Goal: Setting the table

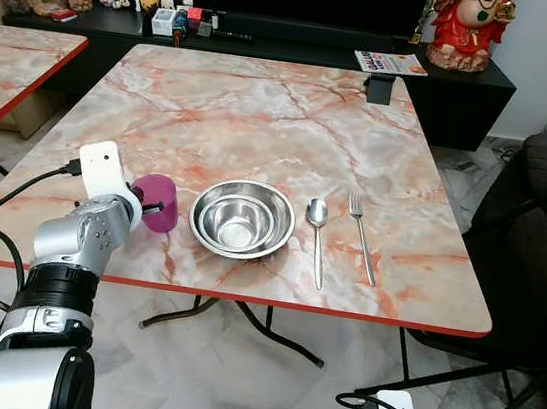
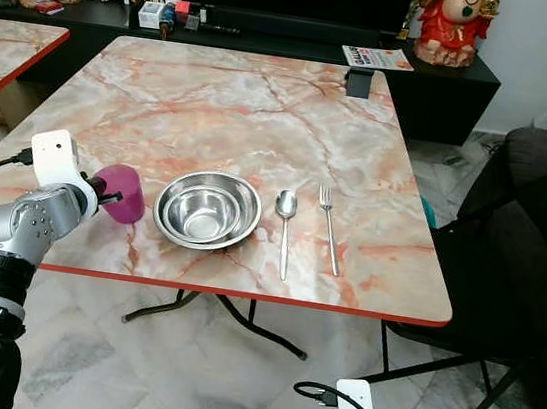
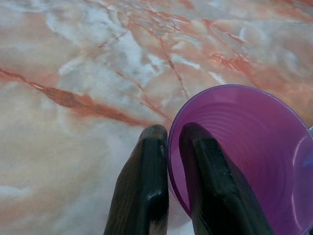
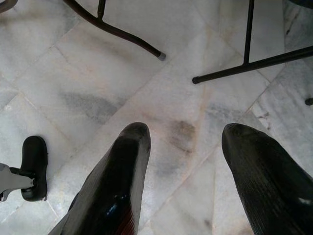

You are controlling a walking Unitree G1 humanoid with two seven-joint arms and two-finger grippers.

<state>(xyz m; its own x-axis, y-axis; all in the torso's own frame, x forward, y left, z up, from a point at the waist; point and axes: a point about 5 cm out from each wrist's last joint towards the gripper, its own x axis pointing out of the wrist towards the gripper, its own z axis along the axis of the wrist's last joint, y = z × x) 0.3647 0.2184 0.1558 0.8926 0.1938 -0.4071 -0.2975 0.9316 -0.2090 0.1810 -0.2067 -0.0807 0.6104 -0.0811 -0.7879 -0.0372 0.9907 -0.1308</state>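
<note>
Left gripper [image 3: 168, 134] pinches the rim of the purple cup [image 1: 156, 201], one finger inside, setting it on the marble counter [image 1: 264, 123] beside the steel bowl [image 1: 241, 218], spoon [image 1: 316, 232] and fork [image 1: 360, 234]. Right gripper [image 4: 186, 134] hangs idle, fingers wide.

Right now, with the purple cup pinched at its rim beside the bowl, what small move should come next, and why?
Probably lower the cup until it rests on the table, then open the jaws. The left gripper pinches the rim, one finger inside and one outside, and the cup looks tilted just left of the steel bowl. Spoon and fork already lie to the bowl's right.
</note>
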